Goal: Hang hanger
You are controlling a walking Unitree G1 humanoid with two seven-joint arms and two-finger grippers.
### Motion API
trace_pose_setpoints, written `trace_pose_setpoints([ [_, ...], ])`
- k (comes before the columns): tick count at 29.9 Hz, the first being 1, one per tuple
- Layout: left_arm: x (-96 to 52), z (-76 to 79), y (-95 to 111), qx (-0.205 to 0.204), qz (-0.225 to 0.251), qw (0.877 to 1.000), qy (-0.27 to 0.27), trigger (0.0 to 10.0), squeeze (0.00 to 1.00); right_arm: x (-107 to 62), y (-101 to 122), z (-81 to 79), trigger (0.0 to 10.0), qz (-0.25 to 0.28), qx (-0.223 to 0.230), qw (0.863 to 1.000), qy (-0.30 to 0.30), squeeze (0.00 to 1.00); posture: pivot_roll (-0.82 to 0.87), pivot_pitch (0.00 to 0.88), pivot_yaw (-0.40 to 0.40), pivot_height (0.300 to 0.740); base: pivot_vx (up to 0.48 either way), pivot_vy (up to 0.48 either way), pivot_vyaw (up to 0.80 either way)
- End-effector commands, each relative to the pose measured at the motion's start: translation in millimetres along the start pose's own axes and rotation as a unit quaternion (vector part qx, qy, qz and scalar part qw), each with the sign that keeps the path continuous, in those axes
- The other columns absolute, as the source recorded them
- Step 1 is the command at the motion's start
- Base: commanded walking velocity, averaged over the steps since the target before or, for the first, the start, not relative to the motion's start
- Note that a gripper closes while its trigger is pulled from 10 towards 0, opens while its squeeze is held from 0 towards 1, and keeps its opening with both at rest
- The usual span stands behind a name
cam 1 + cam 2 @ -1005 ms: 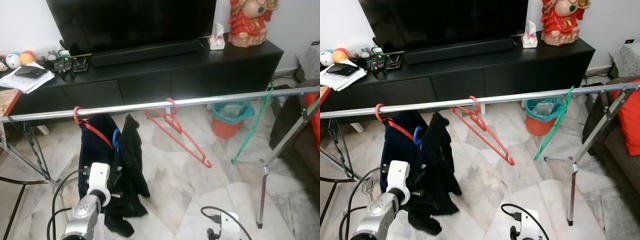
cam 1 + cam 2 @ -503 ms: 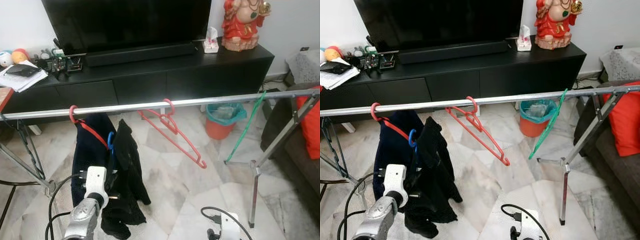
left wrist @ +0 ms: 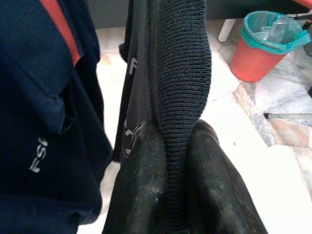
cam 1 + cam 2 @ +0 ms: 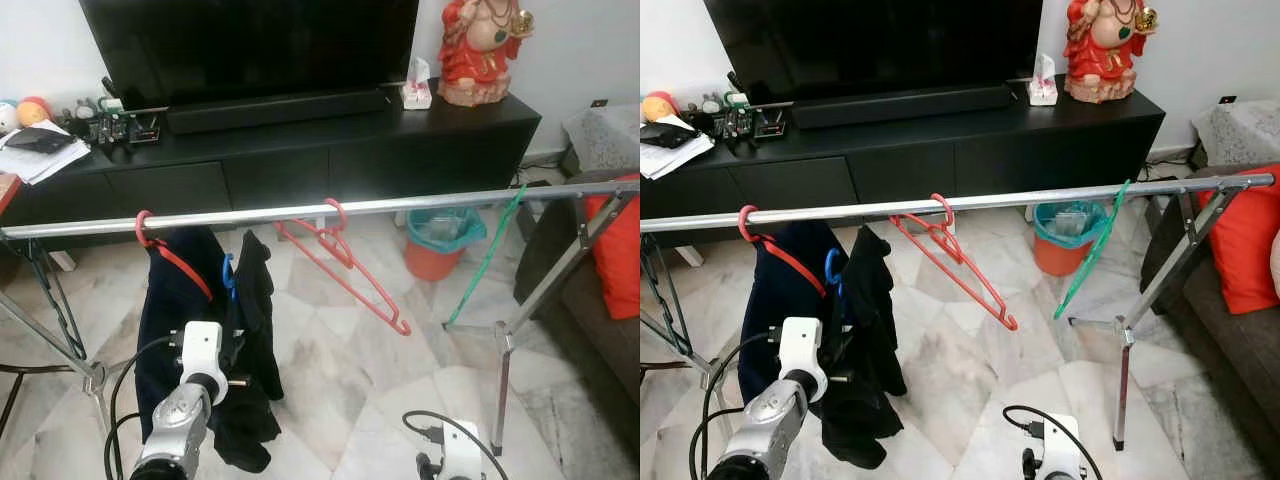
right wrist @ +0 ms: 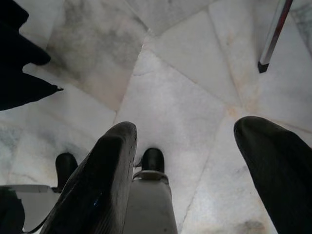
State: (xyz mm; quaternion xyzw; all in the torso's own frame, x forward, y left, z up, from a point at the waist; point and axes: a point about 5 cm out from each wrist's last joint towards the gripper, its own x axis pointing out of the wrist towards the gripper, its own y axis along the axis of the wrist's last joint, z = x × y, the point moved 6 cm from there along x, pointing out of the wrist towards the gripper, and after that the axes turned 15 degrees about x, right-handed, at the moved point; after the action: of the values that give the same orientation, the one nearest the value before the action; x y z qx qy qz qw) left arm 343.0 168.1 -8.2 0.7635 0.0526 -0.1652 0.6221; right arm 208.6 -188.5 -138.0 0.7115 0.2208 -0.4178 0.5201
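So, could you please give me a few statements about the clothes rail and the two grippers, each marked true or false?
1. The left gripper is pinching the black garment. True.
2. The bare red hanger lies on the floor. False: it is hooked on the metal rail.
3. The right gripper is shut on a hanger. False: its fingers are spread, with only the marble floor between them.
4. A green hanger hangs towards the rail's right end. True.
5. The orange bin stands on the TV cabinet. False: it stands on the floor beyond the rail.
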Motion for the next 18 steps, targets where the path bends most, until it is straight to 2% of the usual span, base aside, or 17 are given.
trace_pose_setpoints([
  [1, 4.3, -4.1, 13, 0.001, 0.023, 1.000, 0.010, 10.0, 0.00, 0.6, 4, -0.6, 10.0, 0.005, 0.004, 1.000, -0.002, 0.00, 0.01, 0.000, -0.017, 0.740, 0.000, 0.000, 0.00],
  [14, 6.3, -15.4, 17, -0.008, 0.031, 0.999, 0.032, 10.0, 0.00, 0.6, 6, 3.5, 10.0, 0.010, 0.011, 1.000, -0.011, 0.00, 0.05, 0.000, -0.061, 0.740, 0.000, 0.000, 0.00],
  [18, 4.9, -18.0, 14, -0.009, 0.028, 0.999, 0.037, 10.0, 0.00, 0.1, 4, 5.4, 10.0, 0.012, 0.014, 1.000, -0.015, 0.00, 0.04, 0.000, -0.049, 0.740, -0.244, 0.000, 0.00],
])
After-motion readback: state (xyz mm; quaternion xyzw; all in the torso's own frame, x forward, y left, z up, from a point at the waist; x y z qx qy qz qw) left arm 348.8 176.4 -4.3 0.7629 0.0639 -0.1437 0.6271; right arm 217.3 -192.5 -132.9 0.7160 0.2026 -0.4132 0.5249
